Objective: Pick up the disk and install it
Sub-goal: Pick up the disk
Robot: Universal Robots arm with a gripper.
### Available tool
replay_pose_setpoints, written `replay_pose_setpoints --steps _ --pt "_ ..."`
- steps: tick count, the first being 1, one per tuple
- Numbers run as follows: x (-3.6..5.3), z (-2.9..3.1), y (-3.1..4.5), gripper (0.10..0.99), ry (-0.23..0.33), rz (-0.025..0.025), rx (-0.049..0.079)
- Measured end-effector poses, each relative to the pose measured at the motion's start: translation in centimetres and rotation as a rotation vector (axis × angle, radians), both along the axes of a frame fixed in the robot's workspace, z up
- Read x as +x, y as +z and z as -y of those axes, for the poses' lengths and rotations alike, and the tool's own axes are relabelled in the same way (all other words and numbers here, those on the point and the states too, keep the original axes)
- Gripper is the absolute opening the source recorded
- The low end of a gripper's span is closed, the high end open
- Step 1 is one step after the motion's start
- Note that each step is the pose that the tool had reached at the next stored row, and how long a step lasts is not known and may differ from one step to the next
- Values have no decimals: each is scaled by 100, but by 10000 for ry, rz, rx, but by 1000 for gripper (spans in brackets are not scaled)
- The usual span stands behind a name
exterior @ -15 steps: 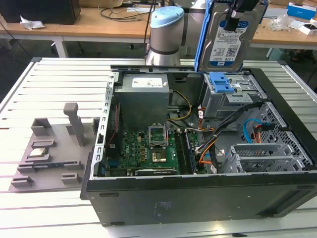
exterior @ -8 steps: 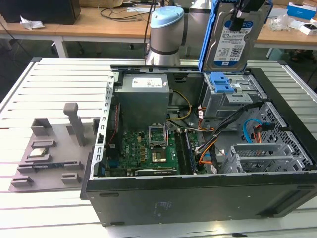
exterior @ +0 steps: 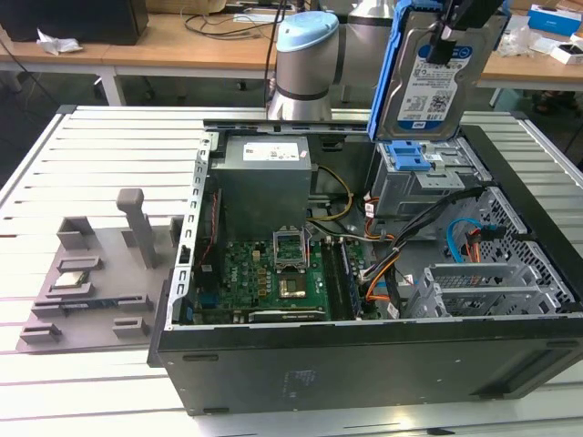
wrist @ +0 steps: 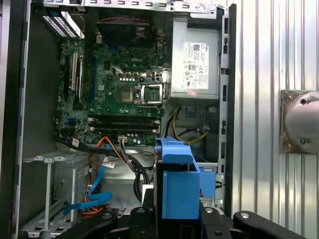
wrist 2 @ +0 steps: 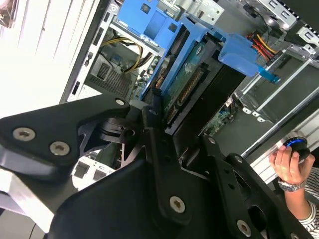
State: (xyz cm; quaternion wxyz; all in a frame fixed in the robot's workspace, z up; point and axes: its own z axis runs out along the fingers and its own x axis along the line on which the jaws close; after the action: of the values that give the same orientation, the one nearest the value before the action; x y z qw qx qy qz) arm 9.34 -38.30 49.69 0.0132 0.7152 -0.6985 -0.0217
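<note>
Currently catalogued, with every place given relative to the computer case [exterior: 364, 364], which lies open on its side on a slatted table [exterior: 109, 155].

Item 1, gripper [exterior: 448, 44]: above the case, over its corner at the exterior view's right and far side. Its black fingers [wrist 2: 153, 112] are clamped on the upper end of the disk, one on each flat side.

Item 2, disk [exterior: 437, 77]: held upright in the air above the case. Its white-and-blue labelled face is turned toward the exterior view and its blue rails run along its edges. Its lower end hangs just over item 3; whether the two touch cannot be told. In the first wrist view its blue carrier [wrist: 177, 189] sits between the fingers.

Item 3, drive cage [exterior: 410, 196]: grey metal, inside the case directly below the disk, with a blue latch [exterior: 407, 157] on top.

Item 4, power supply [exterior: 264, 182]: grey box inside the case at its far side.

Item 5, motherboard [exterior: 264, 278]: green, on the case floor, with an open processor socket [exterior: 291, 246].

Item 6, cables [exterior: 378, 282]: orange, black and blue, inside the case between the motherboard and the cage.

Item 7, grey fixture [exterior: 91, 273]: outside the case at the exterior view's left, carrying a small square chip [exterior: 71, 279].

Item 8, arm [exterior: 305, 64]: its base column stands behind the case.

Item 9, hand [wrist 2: 289, 167]: a person's, outside the case, wristwatch on, fingers around a small dark object.
</note>
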Motion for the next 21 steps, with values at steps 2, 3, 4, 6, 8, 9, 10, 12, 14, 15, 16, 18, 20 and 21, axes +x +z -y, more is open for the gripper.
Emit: replay_pose_setpoints --steps 2,3,4,6,8,9,10,12,14,15,16,18,20,21 --pt "0 30 -1 361 0 0 1" --pt "0 63 -1 361 0 -1 0" --pt "0 94 -2 361 0 0 1" --pt "0 123 -2 361 0 0 0" --pt "0 187 -3 361 0 0 0" --pt "0 218 -4 361 0 -1 0" --pt "0 238 -5 361 0 0 1" --pt "0 297 -7 361 0 0 0" --pt "0 327 -7 361 0 -1 0" --pt "0 346 -8 361 0 -1 0" --pt "0 360 -8 361 0 0 0" --pt "0 402 -9 361 0 0 0" --pt "0 433 -10 361 0 -1 0" --pt "0 444 -11 361 0 0 1"
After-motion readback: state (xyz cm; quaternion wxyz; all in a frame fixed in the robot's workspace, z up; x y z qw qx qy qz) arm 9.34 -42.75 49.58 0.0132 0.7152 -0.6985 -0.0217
